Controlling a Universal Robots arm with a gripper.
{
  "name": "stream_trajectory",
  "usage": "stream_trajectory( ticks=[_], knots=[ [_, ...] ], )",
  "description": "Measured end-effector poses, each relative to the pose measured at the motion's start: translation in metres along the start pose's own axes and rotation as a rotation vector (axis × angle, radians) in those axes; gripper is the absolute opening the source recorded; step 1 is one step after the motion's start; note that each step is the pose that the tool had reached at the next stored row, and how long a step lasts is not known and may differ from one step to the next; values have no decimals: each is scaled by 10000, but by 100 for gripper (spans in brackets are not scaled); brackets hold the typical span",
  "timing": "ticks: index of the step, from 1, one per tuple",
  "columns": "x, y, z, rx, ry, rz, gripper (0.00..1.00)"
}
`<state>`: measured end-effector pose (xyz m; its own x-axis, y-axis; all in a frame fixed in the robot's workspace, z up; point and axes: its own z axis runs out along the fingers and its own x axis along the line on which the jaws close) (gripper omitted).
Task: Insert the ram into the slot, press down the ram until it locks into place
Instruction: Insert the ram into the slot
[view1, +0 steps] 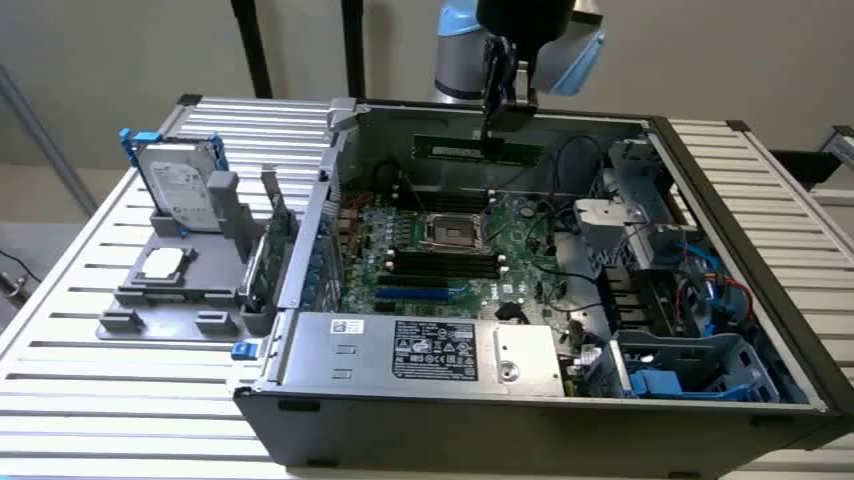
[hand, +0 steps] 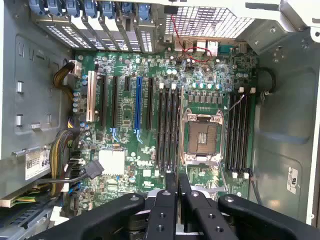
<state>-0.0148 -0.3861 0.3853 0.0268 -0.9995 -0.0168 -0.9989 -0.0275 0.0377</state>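
The hand grips the ram, up at 12 o'clock over the open computer case. The hand hides part of it. The black slots lie at 6 o'clock from it.

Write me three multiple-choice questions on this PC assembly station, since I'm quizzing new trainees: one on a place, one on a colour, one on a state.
1. Where is the ram? A in a drawer; B above the open computer case; C on a shelf.
2. What colour is the bracket around the hard drive? A blue; B red; C yellow.
3. How is the claw? A open and empty; B shut on a cable; C shut on the ram.
Answers: 1 B, the green stick hangs over the case's opening; 2 A, blue rails frame the drive; 3 C, it pinches the stick's top edge.
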Motion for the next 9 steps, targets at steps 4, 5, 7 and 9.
stream_trajectory(
  ticks=[4, 5, 7, 9],
  knots=[
    [0, 0, 0, 0, 0, 0, 13],
    [0, 0, 0, 0, 0, 0, 13],
    [0, 0, 0, 0, 0, 0, 13],
    [0, 0, 0, 0, 0, 0, 13]
  ],
)
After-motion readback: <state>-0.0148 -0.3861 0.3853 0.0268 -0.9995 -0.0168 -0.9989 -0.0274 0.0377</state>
